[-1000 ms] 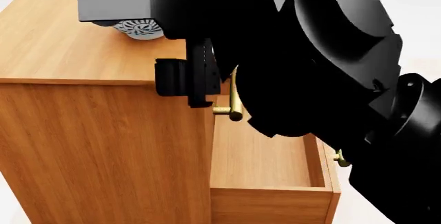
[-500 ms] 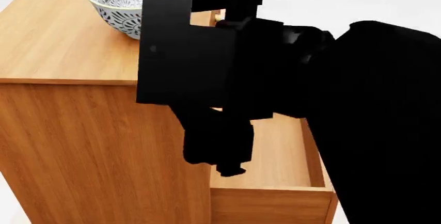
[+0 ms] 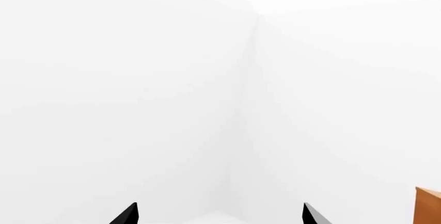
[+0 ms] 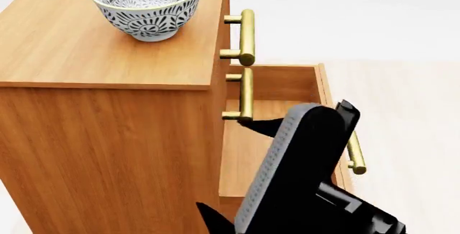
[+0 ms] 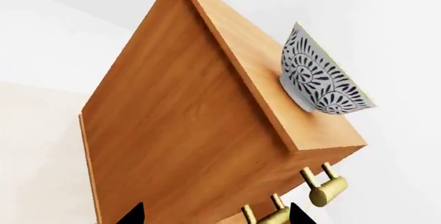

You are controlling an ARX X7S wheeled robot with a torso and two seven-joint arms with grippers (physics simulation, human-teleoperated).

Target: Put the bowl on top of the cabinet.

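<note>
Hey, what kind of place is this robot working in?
Probably a bare simulated room, not a real home: plain white walls, a pale floor, and just a wood-grain cabinet with a patterned bowl on top.

Flat black arm (image 4: 302,174), rounded boxy link, angular joints

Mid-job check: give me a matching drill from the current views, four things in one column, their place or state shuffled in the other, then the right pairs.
Things:
1. white ceramic bowl with dark blue leaf pattern
2. lowest drawer of the brown wood-grain cabinet
3. top brass bar handle
4. right gripper

Place or state:
A. pulled out, open
B. upright on the cabinet's flat top
C. empty, fingertips apart, facing the cabinet
D. on a shut drawer front, above the open one

Pairs: 1-B, 2-A, 3-D, 4-C
</note>
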